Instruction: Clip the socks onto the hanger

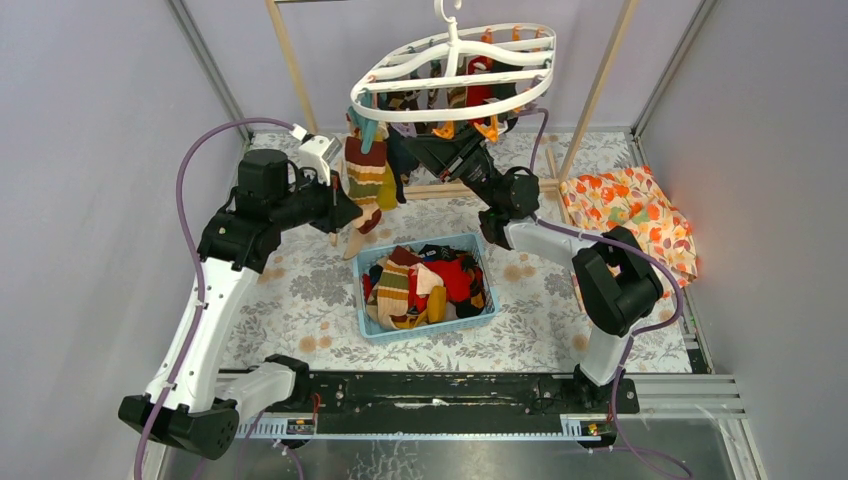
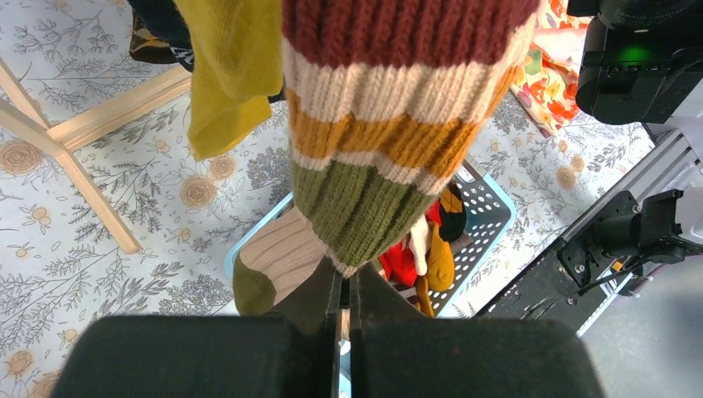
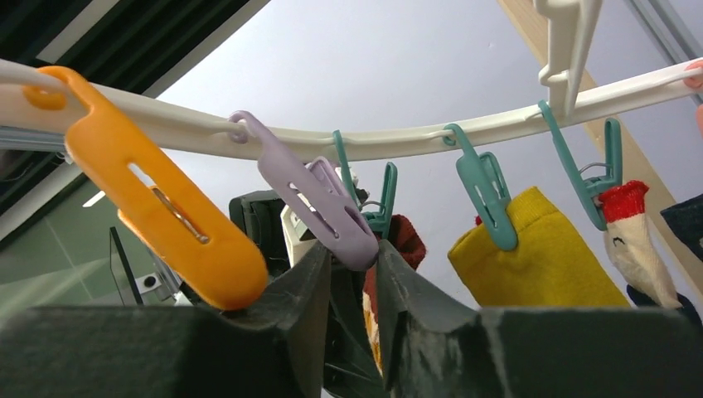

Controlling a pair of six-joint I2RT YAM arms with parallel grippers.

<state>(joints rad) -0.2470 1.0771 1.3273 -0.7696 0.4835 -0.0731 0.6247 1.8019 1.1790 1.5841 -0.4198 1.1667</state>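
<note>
- The socks [image 1: 430,285] lie mostly in a heap inside a blue basket [image 1: 430,326] near the middle of the table [image 1: 290,290]. Red, mustard and striped ones show in the pile.
- The hanger [image 1: 453,52] hangs above the far half of the table, with several socks clipped along its rim.
- A striped sock [image 2: 390,124], banded maroon, cream, orange and green, hangs upright below the hanger's left side, over the table beyond the basket's far left corner.
- The left pincer [image 2: 344,286] is clenched on the green lower end of that sock.
- The right pincer [image 3: 352,257] is raised just under the hanger's rim. The lower end of a lilac clip [image 3: 307,186] sits between its fingers, which stand a little apart. I cannot tell whether they are pressing the clip.
- An orange clip [image 3: 157,211] hangs just beside the lilac one.
- Teal clips further along the rim hold a yellow sock [image 3: 539,257] and a red-and-white sock [image 3: 630,232].
- An orange floral cloth [image 1: 625,215] lies at the table's right edge.
</note>
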